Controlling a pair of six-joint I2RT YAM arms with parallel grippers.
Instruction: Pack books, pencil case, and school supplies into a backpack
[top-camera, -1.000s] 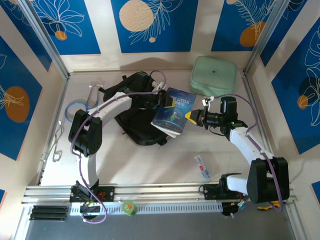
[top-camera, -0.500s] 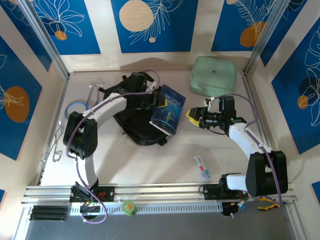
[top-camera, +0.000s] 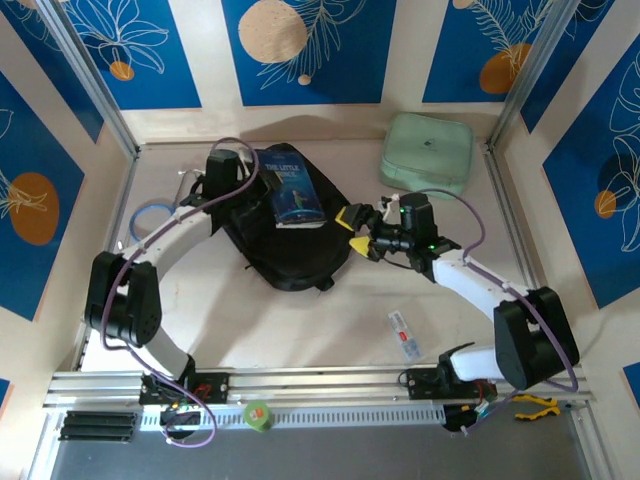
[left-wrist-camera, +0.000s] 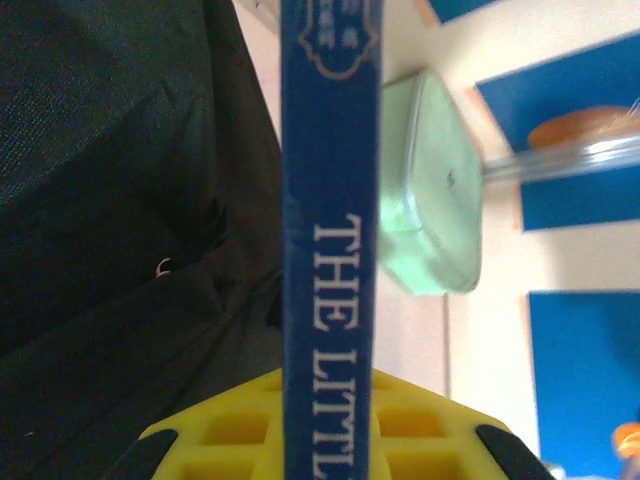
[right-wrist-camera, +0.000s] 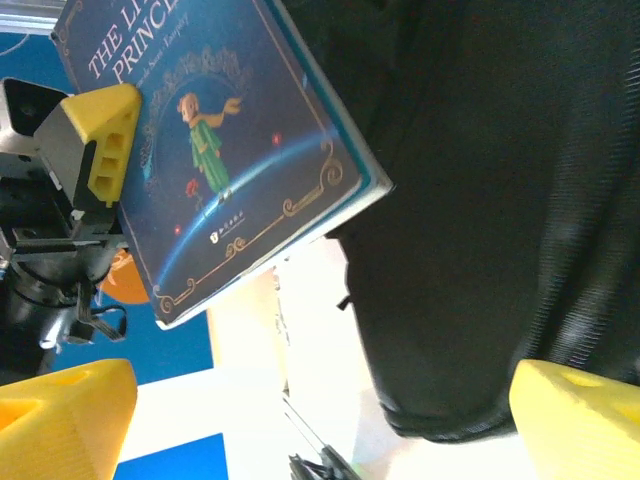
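The larger blue book (top-camera: 293, 196) is held above the black backpack (top-camera: 290, 250), with my left gripper (top-camera: 268, 186) shut on its edge. In the left wrist view the book's spine (left-wrist-camera: 330, 240) runs up from between the yellow fingers (left-wrist-camera: 420, 430), with the backpack (left-wrist-camera: 110, 200) to the left. My right gripper (top-camera: 356, 232) stands open at the backpack's right edge, nothing between its fingers. In the right wrist view its fingertips (right-wrist-camera: 60, 420) frame the book's cover (right-wrist-camera: 220, 150) and the backpack (right-wrist-camera: 500, 200). The pencil case (top-camera: 404, 335) lies on the table at the front right.
A mint-green padded pouch (top-camera: 430, 152) sits at the back right, also seen in the left wrist view (left-wrist-camera: 430, 190). A blue cable loop (top-camera: 150, 215) and small metal clips (top-camera: 115, 275) lie along the left wall. A green tape roll (top-camera: 258, 414) rests on the front rail.
The right gripper let go of the blue book and opened wide, then moved left. The left gripper closed on the book and carried it left and back over the backpack.
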